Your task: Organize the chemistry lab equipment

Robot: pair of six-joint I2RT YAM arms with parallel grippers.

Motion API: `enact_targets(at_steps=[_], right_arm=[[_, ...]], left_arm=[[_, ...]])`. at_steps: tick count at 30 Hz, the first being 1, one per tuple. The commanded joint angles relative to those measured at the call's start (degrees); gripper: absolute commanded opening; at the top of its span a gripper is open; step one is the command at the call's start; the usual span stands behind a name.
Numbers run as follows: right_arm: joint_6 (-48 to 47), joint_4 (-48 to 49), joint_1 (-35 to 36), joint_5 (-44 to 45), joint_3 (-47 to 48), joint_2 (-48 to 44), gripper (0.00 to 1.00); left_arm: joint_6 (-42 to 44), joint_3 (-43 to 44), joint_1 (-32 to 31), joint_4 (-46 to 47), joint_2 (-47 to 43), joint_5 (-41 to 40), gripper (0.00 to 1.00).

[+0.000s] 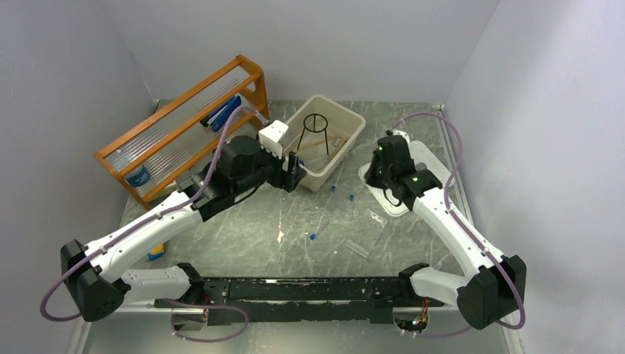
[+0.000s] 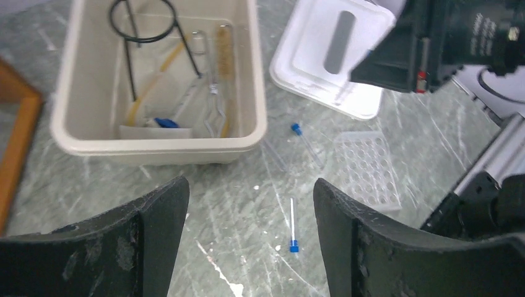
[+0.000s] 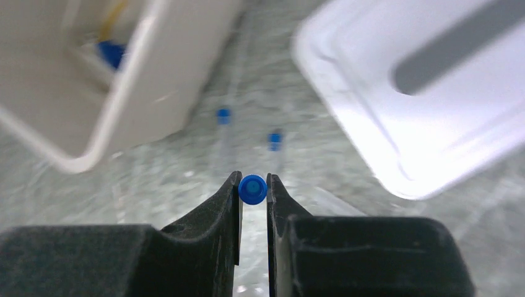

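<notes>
Right wrist view: a blue-capped vial (image 3: 252,189) is being pinched right at the tips of the right gripper (image 3: 253,182). The left gripper (image 2: 251,193) is being held spread wide, with a second vial (image 2: 293,229) lying on the table (image 2: 235,179) under the gap, near the beige tub (image 2: 161,148).

Three loose blue-capped vials (image 1: 312,237), one tripod (image 2: 130,69), one tub (image 2: 160,143), one lid (image 2: 309,55).

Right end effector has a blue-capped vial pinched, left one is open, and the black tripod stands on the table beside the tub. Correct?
No: the left wrist view shows the black tripod standing inside the tub, not beside it. The right end effector is shut on a blue-capped vial and the left end effector is open.
</notes>
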Motion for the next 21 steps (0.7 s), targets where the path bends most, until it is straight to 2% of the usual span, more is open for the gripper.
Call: enact_targets(at_steps=[1, 8, 21], right_arm=[[3.0, -5.0, 0.0, 20.8, -3.3, -2.4, 0.08], [8.9, -7.5, 3.0, 25.0, -6.8, -3.5, 0.07], [11.3, -4.1, 4.1, 13.8, -12.7, -4.0, 0.07]], left_arm=[[-2.2, -0.6, 0.2, -3.4, -2.5, -10.8, 0.77], [-1.9, -0.9, 0.2, -3.5, -3.1, -11.2, 0.77], [-2.2, -2.1, 0.4, -2.8, -2.4, -12.0, 0.76]])
